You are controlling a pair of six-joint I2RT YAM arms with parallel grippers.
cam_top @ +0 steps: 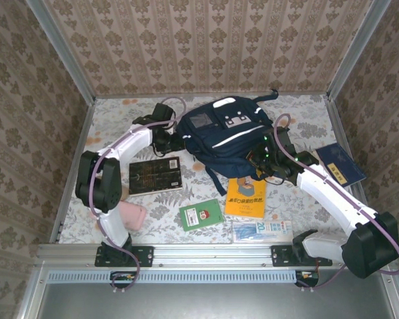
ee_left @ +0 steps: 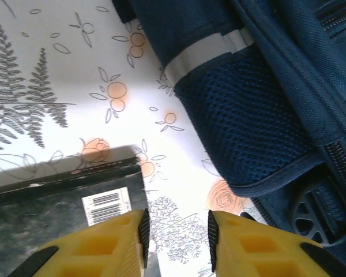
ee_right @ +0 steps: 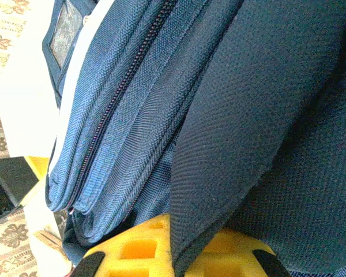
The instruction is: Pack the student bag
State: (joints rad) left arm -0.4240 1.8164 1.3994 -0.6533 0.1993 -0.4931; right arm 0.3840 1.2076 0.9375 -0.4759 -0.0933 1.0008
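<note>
Student bag (cam_top: 226, 136) lying mid-table, toward the back. Pinched shut on fabric at its five-o'clock edge: right gripper (ee_right: 179, 234). Just beside at nine o'clock: left gripper (ee_left: 176, 231), jaws apart, empty, nearer the black book (cam_top: 155, 175).

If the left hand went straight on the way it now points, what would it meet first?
Probably the flowered tablecloth, in the gap between the black book and the student bag. The left hand is partly open and empty. Depth is unclear; the bag's mesh pocket may come first.
</note>
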